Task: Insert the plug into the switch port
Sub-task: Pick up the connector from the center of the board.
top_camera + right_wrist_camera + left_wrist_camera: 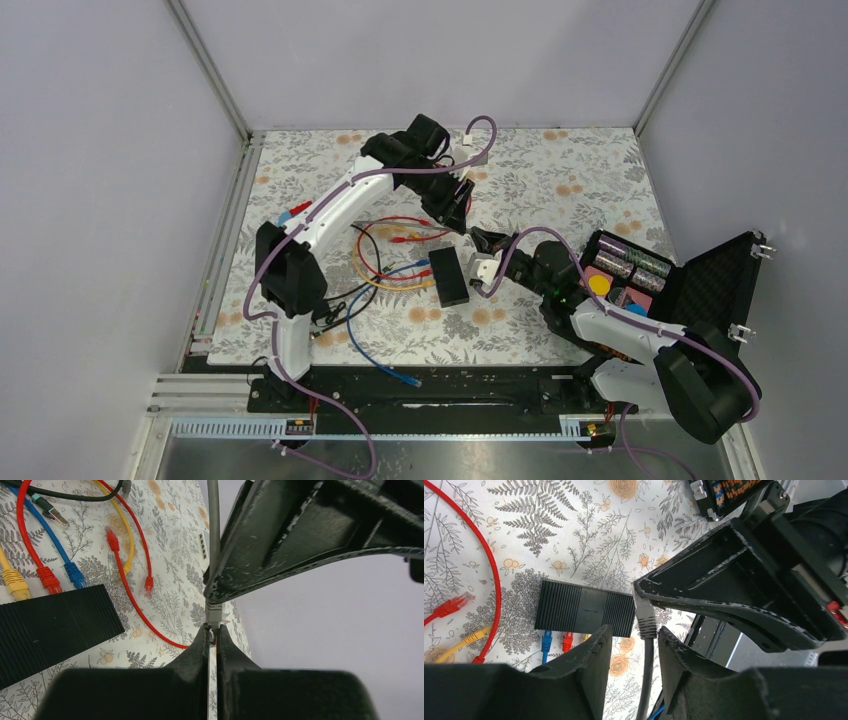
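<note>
1. Now the right hand (pixel 212 636) is closed on the tip of the grey plug (pixel 214 611).
2. The left hand (pixel 634 632) is half open around the cable (pixel 645 680), and its fingers do not seem to touch it.
3. The switch (pixel 584 612) lies flat on the table (pixel 574 540), just left of the right hand, which is nearer.
4. Its long port side, with coloured plugs (pixel 567 641) in it, faces away from the right hand, so the plug probably must go around to that side.

Laboratory robot cell. Plain grey panel walls (pixel 100 200) in aluminium framing (pixel 210 70) enclose a floral-covered tabletop (pixel 560 170); the left arm (pixel 330 205) and right arm (pixel 625 330) are bolted to a black base plate (pixel 450 390) at its near edge.
</note>
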`<move>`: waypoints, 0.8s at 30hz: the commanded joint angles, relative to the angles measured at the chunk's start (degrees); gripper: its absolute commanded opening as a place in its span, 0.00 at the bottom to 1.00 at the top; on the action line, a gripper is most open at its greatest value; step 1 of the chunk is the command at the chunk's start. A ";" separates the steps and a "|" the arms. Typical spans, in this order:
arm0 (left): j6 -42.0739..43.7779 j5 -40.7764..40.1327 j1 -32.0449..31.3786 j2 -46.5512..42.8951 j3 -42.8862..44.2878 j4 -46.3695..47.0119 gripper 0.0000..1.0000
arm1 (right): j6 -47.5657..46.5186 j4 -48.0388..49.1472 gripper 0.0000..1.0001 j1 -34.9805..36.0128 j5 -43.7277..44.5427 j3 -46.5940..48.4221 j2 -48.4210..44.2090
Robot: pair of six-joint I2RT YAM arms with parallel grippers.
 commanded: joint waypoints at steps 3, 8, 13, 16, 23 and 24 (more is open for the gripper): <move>0.98 2.19 0.20 0.80 1.68 -1.29 0.38 | -1.24 2.80 0.00 0.47 -1.47 1.37 -0.62; 0.92 2.36 0.15 1.50 1.95 -1.35 0.38 | -1.30 2.18 0.00 0.48 -1.47 1.46 -0.44; 0.85 2.55 -0.30 2.26 2.64 -1.40 0.36 | -1.12 2.27 0.00 0.48 -0.45 1.47 0.03; 1.08 2.08 -0.66 2.57 3.09 -1.40 0.33 | -1.17 1.93 0.00 0.42 -0.54 1.62 0.19; 0.56 2.19 -0.76 3.38 4.53 -1.34 0.20 | -0.96 -0.03 0.00 0.47 -0.98 1.99 0.10; 0.55 2.14 -0.79 3.44 4.58 -1.32 0.18 | -0.99 -0.05 0.00 0.48 -0.94 1.95 0.02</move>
